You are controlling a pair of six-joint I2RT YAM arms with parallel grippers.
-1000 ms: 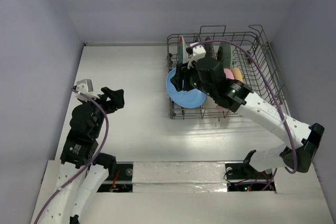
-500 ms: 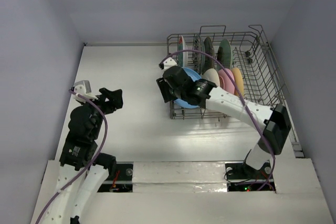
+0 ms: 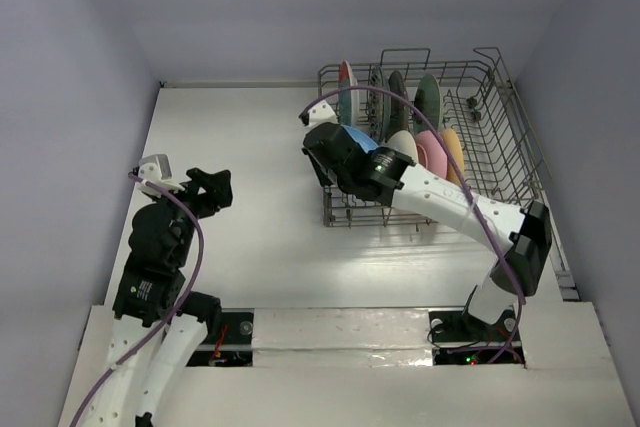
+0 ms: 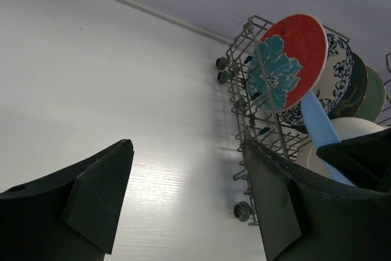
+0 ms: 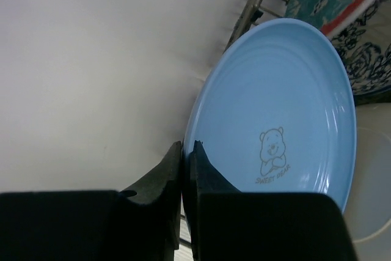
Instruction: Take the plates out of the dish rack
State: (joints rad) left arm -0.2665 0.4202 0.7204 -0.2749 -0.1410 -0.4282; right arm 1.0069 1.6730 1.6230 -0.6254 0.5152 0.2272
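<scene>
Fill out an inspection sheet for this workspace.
Surface: white table, glossy.
Job's things: rack at the far right; blue plate at its left end; other plates upright inside.
Clutter: nothing seen.
Grippers: right claw shut on the blue plate's rim; left claw open, holding nothing.
Cables: purple cable looped along each arm.
Surroundings: pale walls around the table.

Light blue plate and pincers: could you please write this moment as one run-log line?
right pincer: shut on light blue plate rim | left pincer: open, empty | dish rack: other plates standing on edge
</scene>
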